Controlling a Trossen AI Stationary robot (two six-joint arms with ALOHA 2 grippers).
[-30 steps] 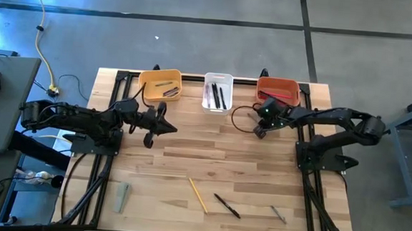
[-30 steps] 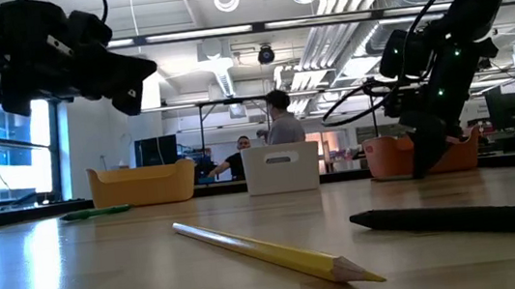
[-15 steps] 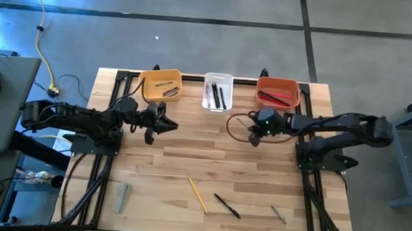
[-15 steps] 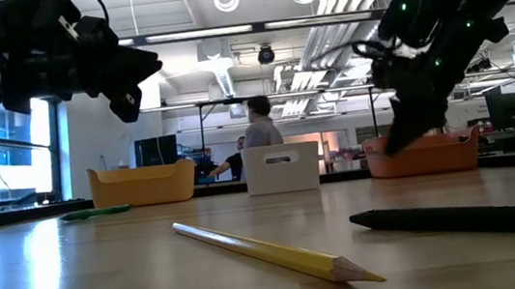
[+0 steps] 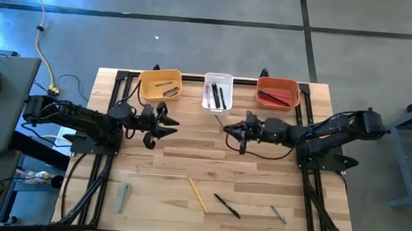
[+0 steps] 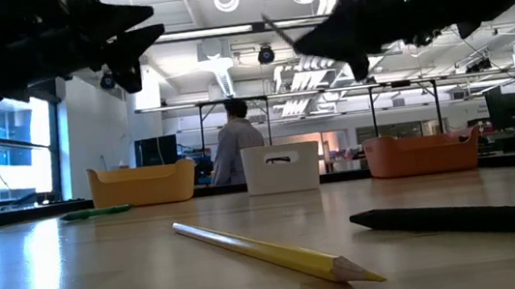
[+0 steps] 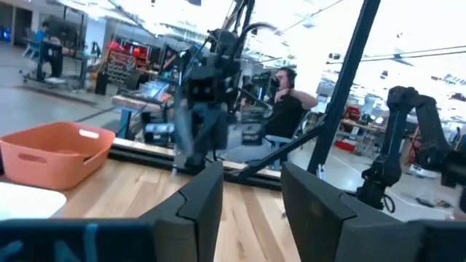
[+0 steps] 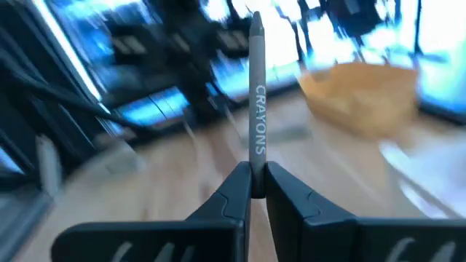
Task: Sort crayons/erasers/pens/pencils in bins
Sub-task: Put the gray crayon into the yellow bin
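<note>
3 bins (image 5: 219, 93) along the far edge (yellow, white, red), yellow pencil (image 5: 198, 194) near front, both arms mid-table

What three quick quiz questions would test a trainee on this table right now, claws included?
1. True or false: the right claw grips a grey crayon.
2. Which bin holds the red pencils: A yellow-orange, B white, C red-orange?
3. Fill in: the left claw stands ____, holding nothing.

Key: 1 true. 2 C. 3 open.
</note>
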